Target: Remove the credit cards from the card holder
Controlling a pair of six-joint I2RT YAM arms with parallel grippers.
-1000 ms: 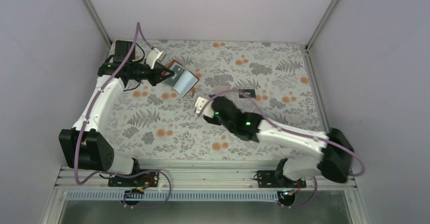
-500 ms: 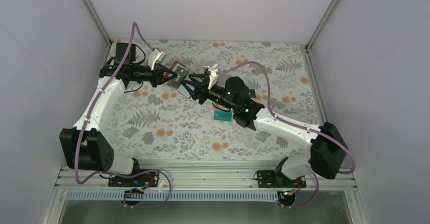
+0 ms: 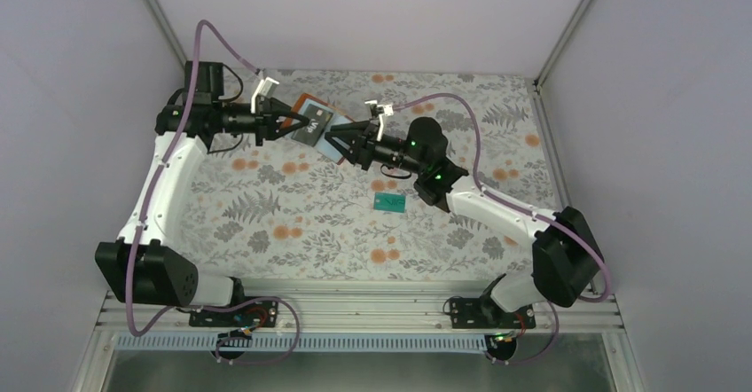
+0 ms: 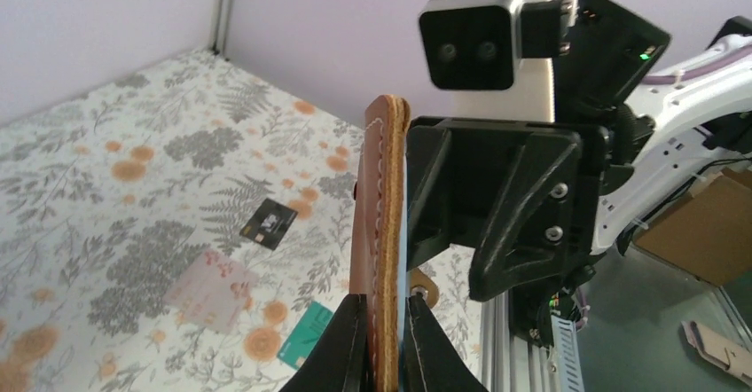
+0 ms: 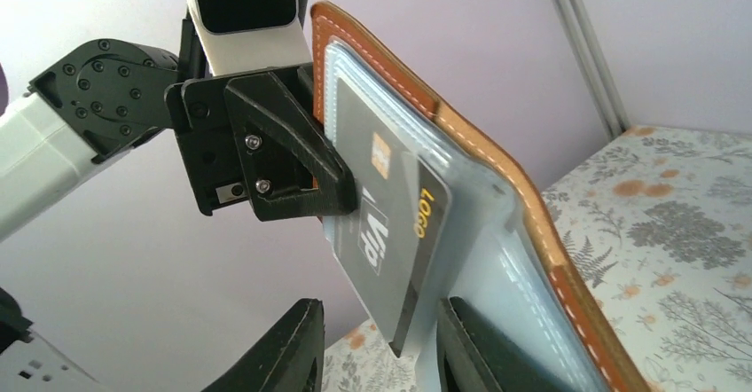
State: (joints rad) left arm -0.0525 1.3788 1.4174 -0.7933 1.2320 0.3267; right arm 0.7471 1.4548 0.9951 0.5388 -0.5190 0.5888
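My left gripper (image 4: 387,321) is shut on the edge of the card holder (image 4: 381,232), holding it open in the air, rust-brown outside and pale blue inside (image 5: 497,232). A dark grey card (image 5: 390,223) marked "Vip" sticks out of a pocket. The right gripper (image 5: 379,339) is open, one finger on each side of that card's lower corner, with a gap on both sides. From above, both grippers meet at the holder (image 3: 321,130) at the back left. A teal card (image 3: 388,202), a black card (image 4: 269,224) and a pale pink card (image 4: 207,288) lie on the cloth.
A floral cloth (image 3: 266,206) covers the table. Pale walls with metal corner posts (image 3: 567,28) close it in at the back and sides. The right arm (image 3: 497,210) stretches diagonally over the table's middle. A metal rail (image 3: 355,308) runs along the near edge.
The right arm left the teal card on the cloth and swung up to the holder, its jaws narrowing around the dark card. The left arm lifted the holder higher.
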